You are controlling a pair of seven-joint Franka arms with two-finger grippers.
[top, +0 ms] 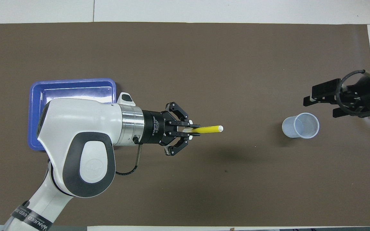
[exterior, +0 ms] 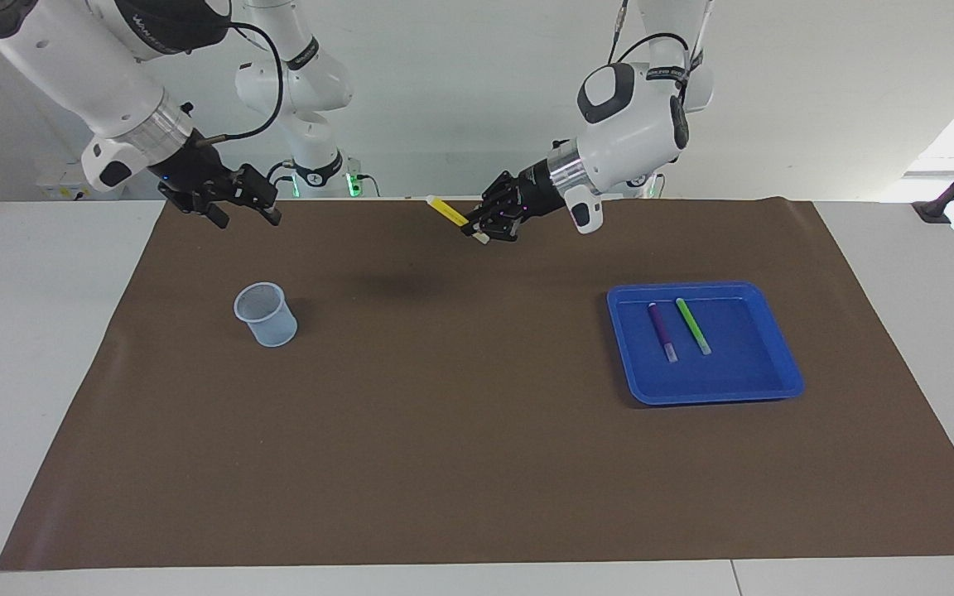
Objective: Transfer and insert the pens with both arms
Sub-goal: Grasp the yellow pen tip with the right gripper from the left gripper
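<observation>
Brown mat (exterior: pixel 460 430): left gripper (exterior: pixel 487 225) clamped the yellow pen (exterior: pixel 450 212), its long axis aimed toward the open-fingered right gripper (exterior: pixel 247 213) moving above the cup (exterior: pixel 265 314).

Two pens (exterior: pixel 677 329) lie side by side in the tray (exterior: pixel 775 385) toward the left arm's end; the cup (exterior: pixel 266 314) stands well apart toward the right arm's end

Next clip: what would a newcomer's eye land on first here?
The left pincer, raised over the middle of the brown mat, grips a yellow pen that points toward the right arm's end. There the right pincer hangs open over the mat near a mesh cup. A purple pen and a green pen lie in the blue tray.
</observation>
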